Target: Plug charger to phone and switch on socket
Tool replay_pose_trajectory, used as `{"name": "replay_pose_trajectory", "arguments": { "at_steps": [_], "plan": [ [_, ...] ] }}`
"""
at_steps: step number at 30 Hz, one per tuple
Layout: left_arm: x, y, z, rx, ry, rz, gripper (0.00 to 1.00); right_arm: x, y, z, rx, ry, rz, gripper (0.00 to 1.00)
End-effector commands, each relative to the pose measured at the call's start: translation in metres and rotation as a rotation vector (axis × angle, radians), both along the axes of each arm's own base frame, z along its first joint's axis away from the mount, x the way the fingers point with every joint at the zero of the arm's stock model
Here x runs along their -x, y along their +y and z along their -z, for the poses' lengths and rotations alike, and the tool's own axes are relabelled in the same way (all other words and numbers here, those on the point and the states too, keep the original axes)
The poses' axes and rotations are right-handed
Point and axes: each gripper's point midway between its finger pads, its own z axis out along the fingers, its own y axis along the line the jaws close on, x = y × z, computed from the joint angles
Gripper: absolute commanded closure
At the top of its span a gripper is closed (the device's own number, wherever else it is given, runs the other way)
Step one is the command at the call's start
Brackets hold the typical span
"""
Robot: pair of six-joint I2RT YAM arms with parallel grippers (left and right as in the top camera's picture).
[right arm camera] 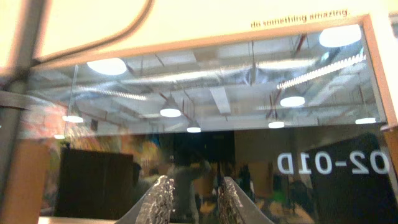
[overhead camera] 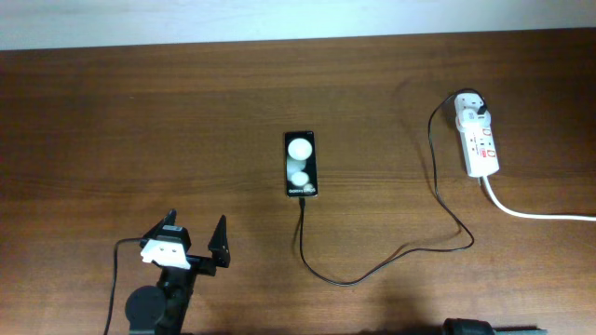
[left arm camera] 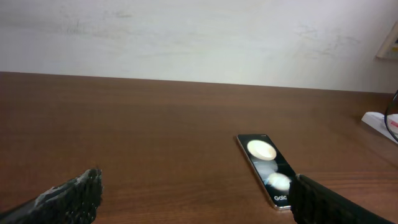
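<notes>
overhead: the socket lies far right on the counter, long axis running away from me, so my right pincer, narrowly parted, should be nearer than my left pincer, spread wide short of the phone.

My brown wooden table carries a black phone at centre. A thin charger cable reaches the phone's near end, and a white socket strip lies far right.
</notes>
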Motion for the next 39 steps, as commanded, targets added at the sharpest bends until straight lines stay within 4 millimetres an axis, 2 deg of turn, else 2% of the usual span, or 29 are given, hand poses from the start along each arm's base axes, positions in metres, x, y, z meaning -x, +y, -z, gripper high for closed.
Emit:
{"name": "replay_pose_trajectory", "arguments": {
  "at_steps": [1, 5, 7, 9, 11, 13, 15, 16, 17, 19, 20, 21, 22, 23, 24, 25, 26, 27, 30, 31, 33, 37, 39],
  "plan": [
    [0.0, 0.0, 0.003, -0.014, 0.002, 0.006, 0.01, 0.05, -0.005, 0.012, -0.028, -0.112, 0.048, 0.69],
    [0.0, 0.0, 0.003, -0.014, 0.003, 0.006, 0.01, 0.124, -0.007, 0.043, -0.058, -0.28, 0.08, 0.59],
    [0.0, 0.0, 0.003, -0.014, 0.002, 0.006, 0.01, 0.141, -0.005, 0.051, -0.055, -0.318, 0.079, 0.53],
    [0.0, 0.0, 0.003, -0.014, 0.003, 0.006, 0.01, 0.151, -0.004, 0.053, -0.054, -0.341, 0.079, 0.5],
    [0.0, 0.0, 0.003, -0.014, 0.003, 0.006, 0.01, 0.151, -0.005, 0.053, -0.056, -0.343, 0.079, 0.39],
    [0.0, 0.0, 0.003, -0.014, 0.002, 0.006, 0.01, 0.151, -0.005, 0.052, -0.056, -0.344, 0.079, 0.01],
    [0.0, 0.0, 0.003, -0.014, 0.002, 0.006, 0.01, 0.147, -0.01, 0.052, -0.078, -0.336, 0.098, 0.01],
    [0.0, 0.0, 0.003, -0.014, 0.002, 0.006, 0.01, 0.136, -0.014, 0.053, -0.09, -0.313, 0.11, 0.01],
    [0.0, 0.0, 0.003, -0.014, 0.002, 0.006, 0.01, 0.11, -0.022, 0.056, -0.107, -0.256, 0.145, 0.01],
    [0.0, 0.0, 0.003, -0.014, 0.003, 0.006, 0.01, 0.073, -0.026, 0.06, -0.064, -0.188, 0.198, 0.01],
    [0.0, 0.0, 0.003, -0.014, 0.003, 0.006, 0.01, 0.032, -0.03, 0.066, -0.049, -0.128, 0.219, 0.01],
    [0.0, 0.0, 0.003, -0.014, 0.003, 0.006, 0.01, 0.003, -0.034, 0.069, -0.047, -0.104, 0.222, 0.01],
    [0.0, 0.0, 0.003, -0.014, 0.003, 0.006, 0.01, -0.042, -0.033, 0.079, -0.021, -0.07, 0.193, 0.02],
    [0.0, 0.0, 0.003, -0.014, 0.003, 0.006, 0.01, -0.068, -0.029, 0.088, 0.006, -0.047, 0.163, 0.02],
    [0.0, 0.0, 0.003, -0.014, 0.003, 0.006, 0.01, -0.105, -0.027, 0.107, 0.028, -0.005, 0.134, 0.01],
    [0.0, 0.0, 0.003, -0.014, 0.003, 0.006, 0.01, -0.129, -0.026, 0.122, 0.04, 0.029, 0.117, 0.01],
    [0.0, 0.0, 0.003, -0.014, 0.003, 0.006, 0.01, -0.167, -0.027, 0.154, 0.046, 0.103, 0.095, 0.01],
    [0.0, 0.0, 0.003, -0.014, 0.003, 0.006, 0.01, -0.186, -0.028, 0.172, 0.049, 0.141, 0.086, 0.01],
    [0.0, 0.0, 0.003, -0.014, 0.003, 0.006, 0.01, -0.231, -0.034, 0.228, 0.04, 0.272, 0.082, 0.01],
    [0.0, 0.0, 0.003, -0.014, 0.003, 0.006, 0.01, -0.248, -0.036, 0.255, 0.035, 0.33, 0.08, 0.01],
    [0.0, 0.0, 0.003, -0.014, 0.003, 0.006, 0.01, -0.272, -0.04, 0.296, 0.03, 0.389, 0.086, 0.01],
    [0.0, 0.0, 0.003, -0.014, 0.003, 0.006, 0.01, -0.29, -0.058, 0.339, -0.02, 0.478, 0.164, 0.01],
    [0.0, 0.0, 0.003, -0.014, 0.003, 0.006, 0.01, -0.297, -0.052, 0.361, 0.024, 0.516, 0.164, 0.01]
  ]
}}
